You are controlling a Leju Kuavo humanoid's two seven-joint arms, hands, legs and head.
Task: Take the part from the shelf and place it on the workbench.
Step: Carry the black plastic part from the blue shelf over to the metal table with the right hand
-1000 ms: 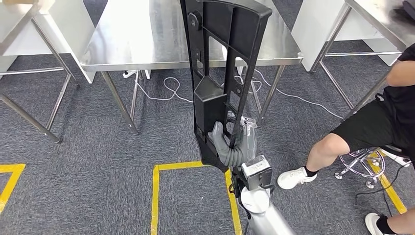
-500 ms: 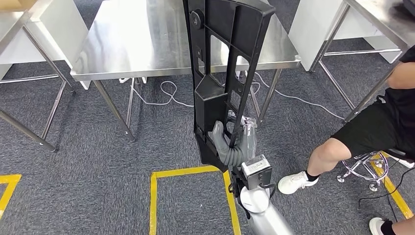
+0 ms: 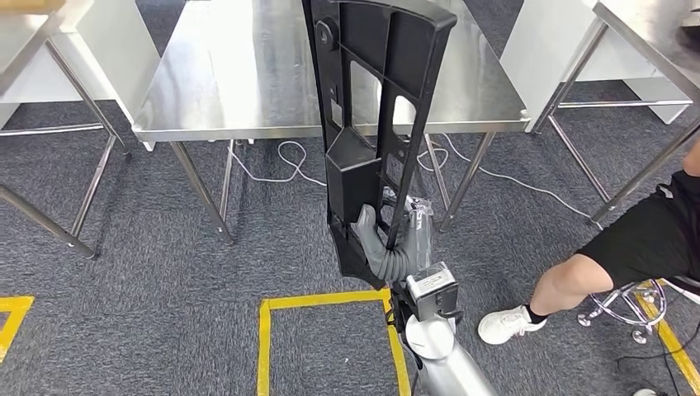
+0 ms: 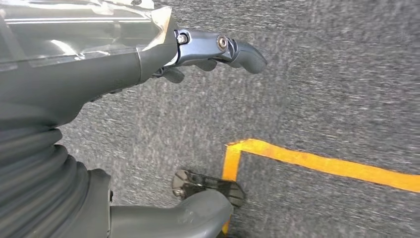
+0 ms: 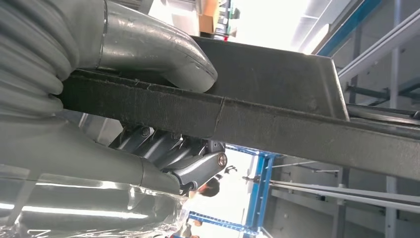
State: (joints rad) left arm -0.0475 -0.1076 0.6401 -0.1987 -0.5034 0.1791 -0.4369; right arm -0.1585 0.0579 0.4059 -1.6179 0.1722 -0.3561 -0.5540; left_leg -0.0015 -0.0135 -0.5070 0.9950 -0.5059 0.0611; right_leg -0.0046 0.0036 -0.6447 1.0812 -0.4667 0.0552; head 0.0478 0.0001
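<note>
From the head view: right hand (image 3: 388, 243) wrapped around the lower end of the black part (image 3: 371, 124), thumb on the near face, fingers tucked behind a rib, holding it upright and raised off the floor. Long, ribbed, full of cut-outs, its upper end crossing in front of the steel workbench (image 3: 239, 74) and not resting on it. Grip and pose of the part the same as half a second ago, but the whole picture shifted: camera moved, workbench edge now a little lower and further right in frame, a second steel table (image 3: 652, 41) at the right, a seated person's leg (image 3: 603, 264) and white shoe (image 3: 510, 323) slid toward the right edge. Yellow floor tape (image 3: 322, 301) on grey carpet just below the hand, white cable (image 3: 289, 157) under the workbench. From the left wrist view: left hand (image 4: 148, 59) hanging above the carpet, holding nothing, dark fingers (image 4: 233, 49) apart from the thumb (image 4: 188, 215), yellow tape corner (image 4: 237, 148) beneath. From the right wrist view: grey thumb (image 5: 163, 52) pressed onto one face of the part's black edge (image 5: 277, 114), dark fingers (image 5: 173, 153) curled against the other face, clamping it between them; blue shelf posts (image 5: 260, 193) in the background.
</note>
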